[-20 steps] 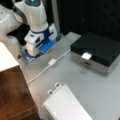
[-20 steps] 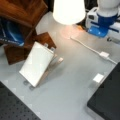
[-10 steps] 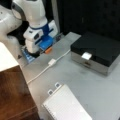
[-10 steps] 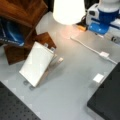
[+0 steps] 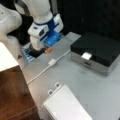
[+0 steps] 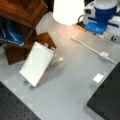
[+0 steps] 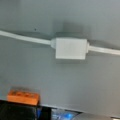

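The block [image 5: 48,50] is small, orange and oblong, seen just left of centre in the upper half of a front view. In the wrist view it [image 7: 23,97] sits at the lower left, its top marked with a row of faint studs; its lower edge meets a dark area at the frame bottom. The gripper [image 5: 37,52] is seen well above the table [image 5: 100,90], immediately left of the block, at a blue patterned pad [image 5: 28,55]. Whether the jaws are parted or closed cannot be told; the block is not touched.

A white cable [image 5: 40,72] is laid diagonally just below the block, with a white rectangular adapter [image 5: 51,62] inline on it; in the wrist view the adapter [image 7: 71,48] lies across the upper middle. A black box [image 5: 96,50] with a small white tag [image 5: 86,55] is noted at the right. A white pad [image 5: 66,105] with clips is seen at the bottom. A lit lamp [image 6: 68,11] is recorded at the top of a front view.
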Robot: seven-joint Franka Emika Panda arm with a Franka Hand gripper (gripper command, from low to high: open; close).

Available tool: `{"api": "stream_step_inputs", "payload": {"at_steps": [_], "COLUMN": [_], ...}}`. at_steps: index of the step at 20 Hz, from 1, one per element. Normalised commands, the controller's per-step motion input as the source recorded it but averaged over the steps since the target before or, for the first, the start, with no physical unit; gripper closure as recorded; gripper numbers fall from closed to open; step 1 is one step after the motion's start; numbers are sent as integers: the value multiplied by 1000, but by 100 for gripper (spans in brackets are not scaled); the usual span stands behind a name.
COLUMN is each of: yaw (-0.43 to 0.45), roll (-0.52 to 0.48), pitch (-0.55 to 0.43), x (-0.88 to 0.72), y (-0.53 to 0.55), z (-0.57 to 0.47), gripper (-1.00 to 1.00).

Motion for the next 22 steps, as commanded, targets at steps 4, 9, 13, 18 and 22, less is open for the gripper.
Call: {"api": "stream_step_inputs", "payload": {"at_steps": [4, 9, 13, 18, 22], "yaw": [70, 99, 68, 49, 20], "roll": [280, 298, 438, 396, 286], "pitch": [412, 321, 223, 78, 4], "x": [713, 628, 623, 662, 637], "y": [-36, 115, 233, 270, 221], "z": [339, 290, 166, -96, -266], "gripper": [-100, -100, -100, -100, -100]}}
